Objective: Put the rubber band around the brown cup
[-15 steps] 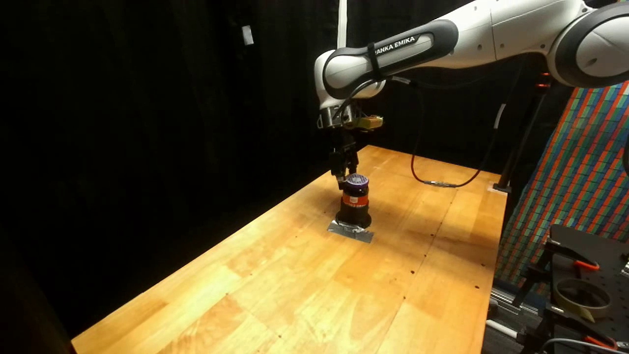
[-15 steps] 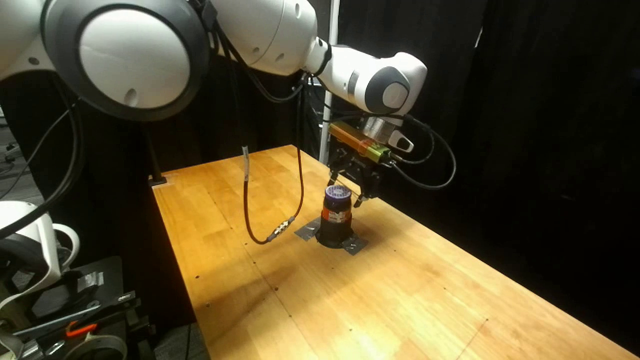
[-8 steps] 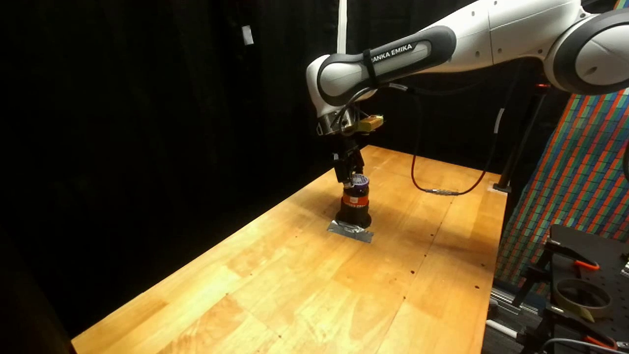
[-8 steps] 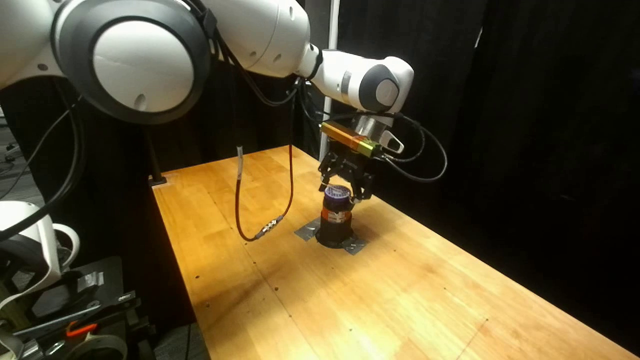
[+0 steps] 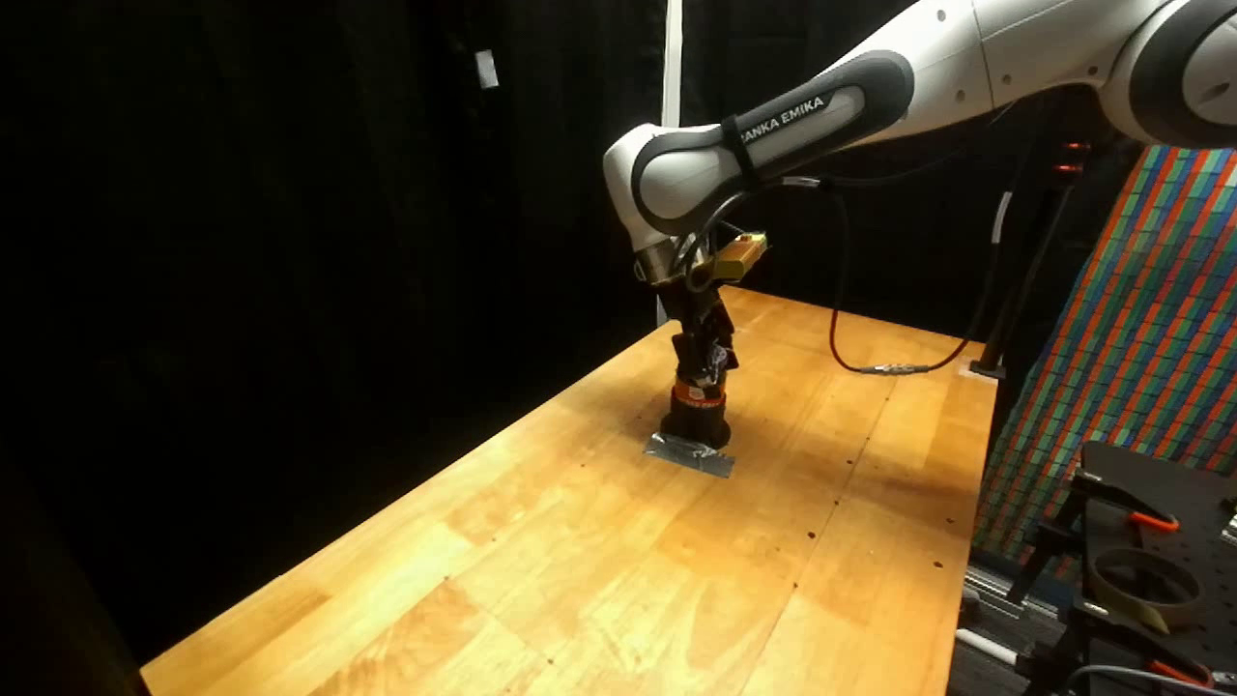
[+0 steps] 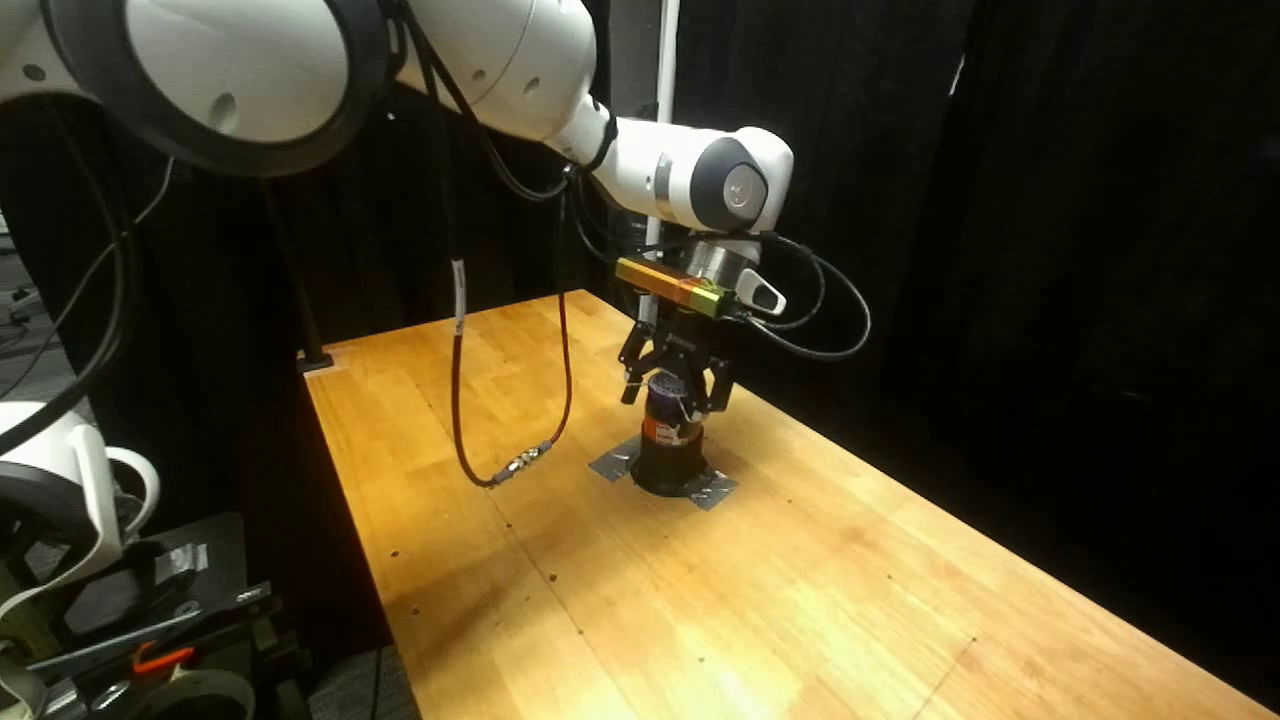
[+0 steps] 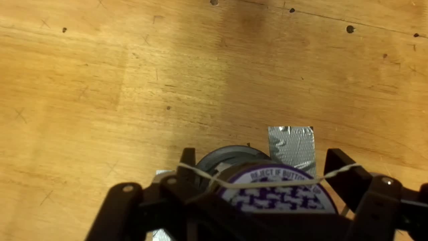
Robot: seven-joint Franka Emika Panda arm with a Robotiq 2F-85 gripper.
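Observation:
The brown cup [image 5: 699, 393] is a dark jar with an orange label and a purple-and-white lid. It stands upright in a black base, also in an exterior view [image 6: 670, 433] and the wrist view [image 7: 277, 197]. My gripper [image 6: 673, 402] is open, its fingers on either side of the cup's upper part; it also shows in the wrist view [image 7: 263, 164]. The pale rubber band [image 7: 272, 183] is stretched between both fingers and crosses over the lid. Part of the band is hidden behind the gripper, so I cannot tell whether it touches or circles the cup.
The black base is held by silver tape [image 7: 291, 147] to the wooden table [image 5: 580, 580]. The arm's cable [image 6: 520, 462] hangs low over the table. A dark cart [image 5: 1160, 541] with a tape roll stands beside the table.
My gripper has moved down and over the cup, so its fingers have come from above and behind the lid to either side of it. The band came along; the cup has not moved.

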